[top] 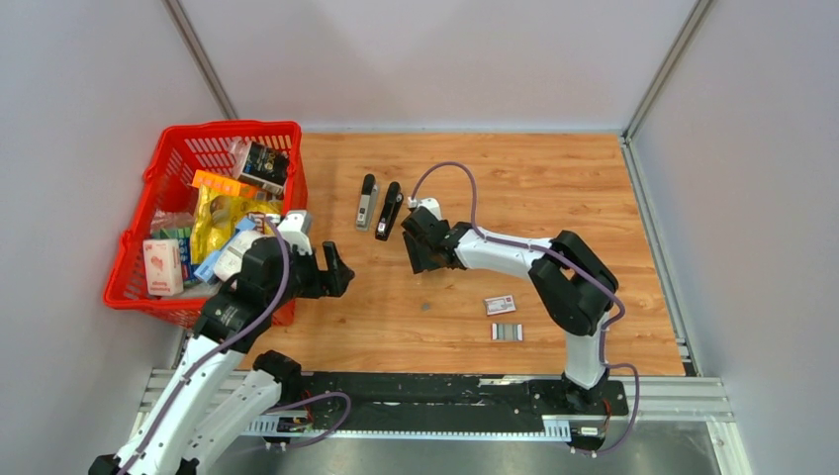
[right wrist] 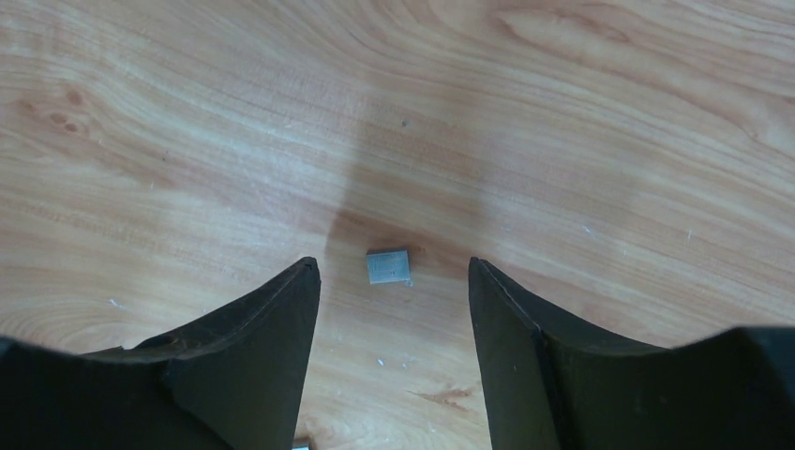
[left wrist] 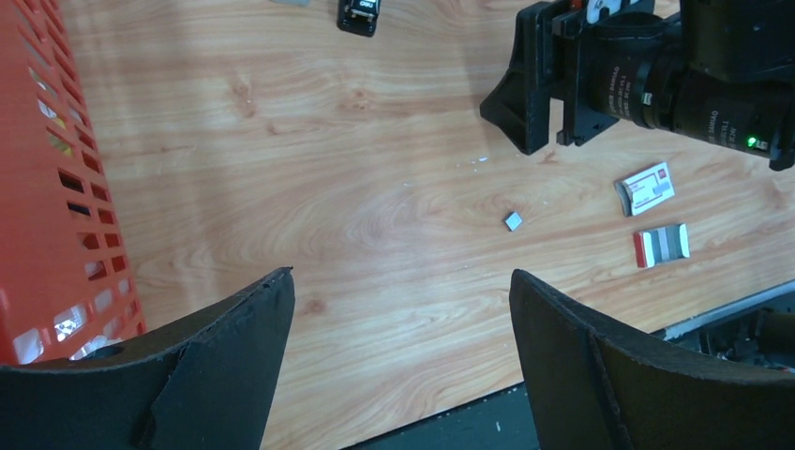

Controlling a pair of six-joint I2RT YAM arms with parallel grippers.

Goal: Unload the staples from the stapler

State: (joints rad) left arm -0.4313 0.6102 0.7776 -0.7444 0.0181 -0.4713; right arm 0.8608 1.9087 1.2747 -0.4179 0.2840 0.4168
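Left gripper (left wrist: 398, 277) sits nearest, jaws wide apart, holding nothing. Two small red-and-white boxes (top: 500, 305) near right, print's too tiny to read. One strip of staples (left wrist: 513, 221) lies on the desk (top: 594, 198), untouched, between the spread fingers of the right gripper (right wrist: 392, 264). One black stapler and one grey-and-black one farther back.

Two staplers (top: 367, 201) (top: 389, 210), one red basket (top: 226, 130), one loose staple strip (right wrist: 388, 266), one red-and-white box (left wrist: 648, 187) and one red-ended tray (left wrist: 662, 246).

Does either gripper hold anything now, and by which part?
Nothing is held. The left gripper is open and empty; the right gripper is open above a short staple strip lying on the table, without touching it.
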